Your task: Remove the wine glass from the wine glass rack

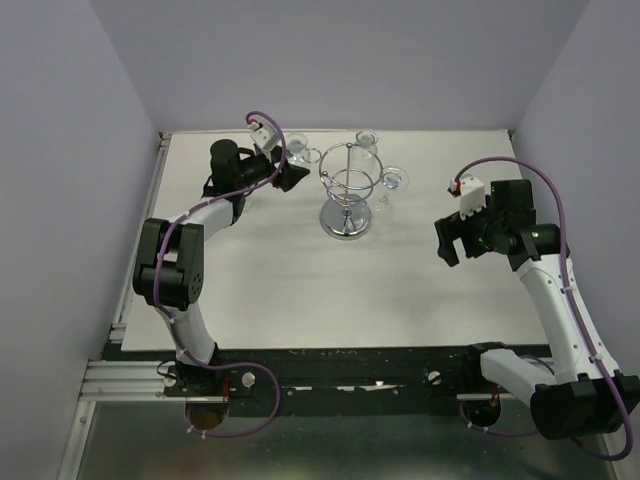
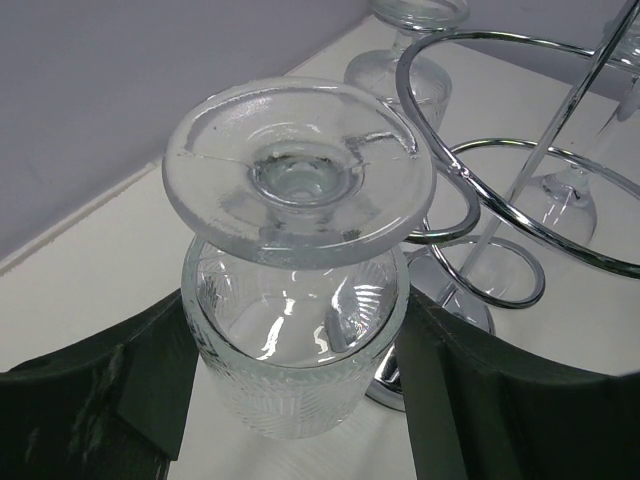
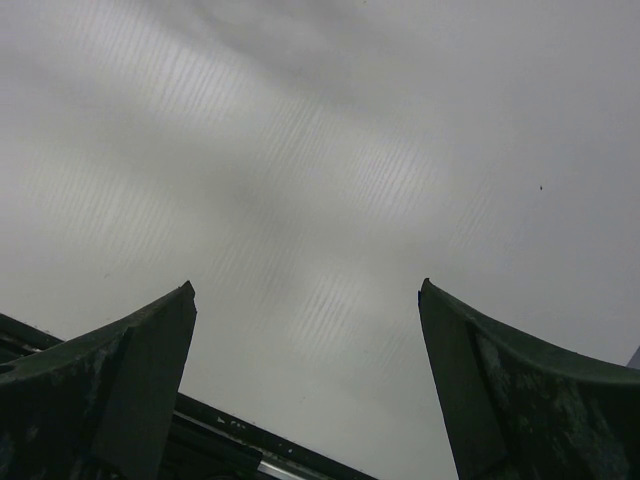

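Observation:
A clear wine glass (image 2: pixel 298 330) hangs upside down, its round foot on top, just left of the wine glass rack's (image 2: pixel 520 150) chrome loops. My left gripper (image 2: pixel 297 312) is shut on its ribbed bowl, with one dark finger pressed on each side. In the top view this glass (image 1: pixel 298 152) and my left gripper (image 1: pixel 289 170) sit left of the rack (image 1: pixel 347 190), at the back of the table. My right gripper (image 1: pixel 448 238) is open and empty, well right of the rack; in its wrist view the gripper (image 3: pixel 305 290) faces only a plain grey surface.
Two more glasses hang on the rack, one at the back (image 1: pixel 367 140) and one on the right (image 1: pixel 393 180). The rack's mirrored base (image 1: pixel 346 221) stands on the white table (image 1: pixel 300 290). Grey walls close in the back and both sides.

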Robot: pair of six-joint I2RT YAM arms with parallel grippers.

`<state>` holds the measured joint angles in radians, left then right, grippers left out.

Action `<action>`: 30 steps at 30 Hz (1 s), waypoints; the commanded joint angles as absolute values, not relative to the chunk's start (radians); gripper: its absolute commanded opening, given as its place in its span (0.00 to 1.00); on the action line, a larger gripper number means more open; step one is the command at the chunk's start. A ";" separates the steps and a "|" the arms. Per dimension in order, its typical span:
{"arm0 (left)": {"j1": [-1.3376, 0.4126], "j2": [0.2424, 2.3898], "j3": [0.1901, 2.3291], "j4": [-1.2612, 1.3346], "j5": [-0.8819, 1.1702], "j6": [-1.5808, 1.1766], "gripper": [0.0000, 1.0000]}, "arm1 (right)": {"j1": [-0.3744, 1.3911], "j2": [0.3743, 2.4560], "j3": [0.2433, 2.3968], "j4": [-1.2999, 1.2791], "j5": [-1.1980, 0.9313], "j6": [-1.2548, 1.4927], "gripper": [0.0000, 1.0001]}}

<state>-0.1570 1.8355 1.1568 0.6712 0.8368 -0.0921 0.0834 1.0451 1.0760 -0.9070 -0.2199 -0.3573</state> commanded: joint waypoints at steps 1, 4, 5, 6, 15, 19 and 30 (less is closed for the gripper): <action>-0.153 1.712 1.112 0.707 0.812 -0.107 0.23 | 0.077 1.063 1.117 -0.876 -0.258 -0.345 1.00; -0.147 1.617 1.051 0.669 0.734 -0.112 0.17 | 0.077 1.081 1.137 -0.848 -0.271 -0.345 0.99; -0.141 1.582 1.033 0.655 0.720 -0.112 0.15 | 0.077 1.086 1.147 -0.835 -0.275 -0.342 0.98; -0.135 1.553 1.023 0.629 0.712 -0.115 0.13 | 0.077 1.086 1.155 -0.816 -0.275 -0.342 0.98; -0.126 1.300 1.049 0.358 0.785 -0.448 0.04 | 0.077 1.005 1.221 -0.560 -0.360 -0.451 0.93; -0.146 1.229 1.107 0.194 0.847 -0.448 0.00 | 0.093 1.008 1.236 -0.456 -0.367 -0.445 0.86; -0.201 1.212 1.091 0.002 1.189 -0.569 0.00 | 0.625 1.022 1.187 -0.207 -0.152 -0.709 0.81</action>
<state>-0.1680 1.2327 1.0912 0.0841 1.0454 -0.5201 0.4953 1.0096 1.2217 -0.3119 -0.2260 -0.5777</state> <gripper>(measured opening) 0.766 0.817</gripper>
